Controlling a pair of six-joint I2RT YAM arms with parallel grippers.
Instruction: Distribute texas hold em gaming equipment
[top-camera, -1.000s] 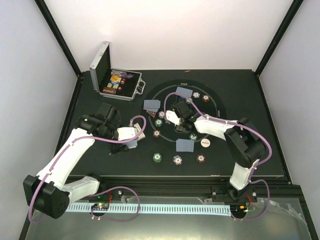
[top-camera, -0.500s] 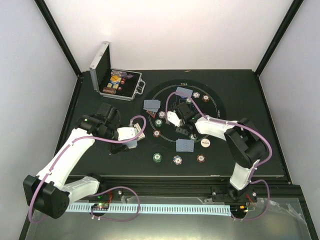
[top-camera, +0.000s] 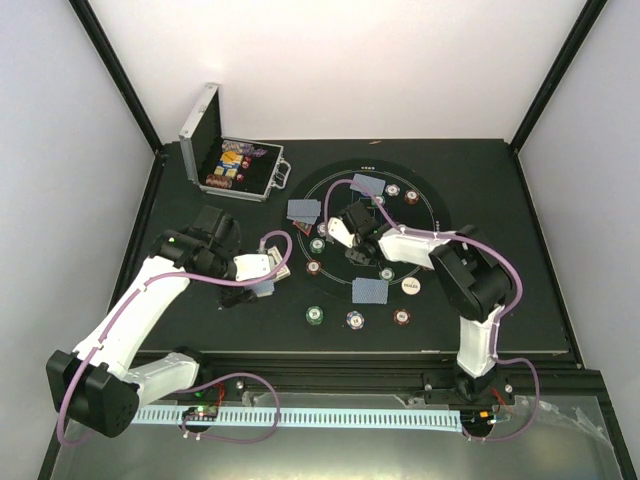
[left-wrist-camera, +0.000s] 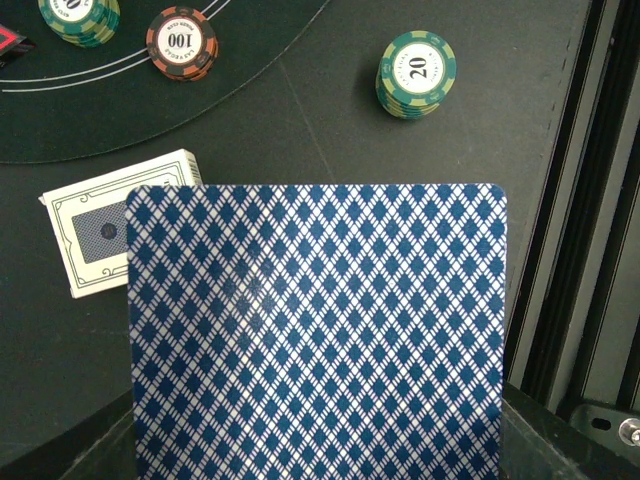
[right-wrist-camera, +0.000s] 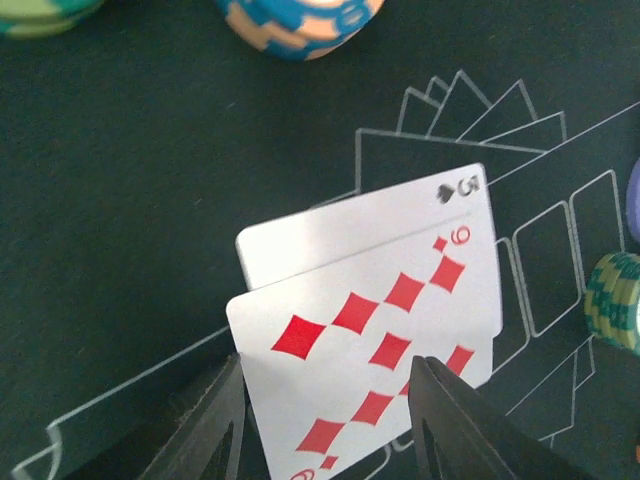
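Above two face-up cards (right-wrist-camera: 380, 310), your right gripper (right-wrist-camera: 325, 420) sits jaws half-spread: nine of diamonds over five of spades. Your left gripper (top-camera: 268, 280) clamps blue-backed card (left-wrist-camera: 318, 330); beyond it, boxed deck (left-wrist-camera: 100, 235), chips reading "20" (left-wrist-camera: 416, 70), "100" (left-wrist-camera: 181, 42).

Left end effector (top-camera: 268, 272) clamped, right end effector (right-wrist-camera: 325, 420) part-spread

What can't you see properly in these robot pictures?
- Left wrist view: the blue diamond-backed playing card shows only its back and hides the left pincer.
- Right wrist view: the white five of spades card lies partly under the nine of diamonds card.
- Top view: contents of the silver hinged metal case are too small.
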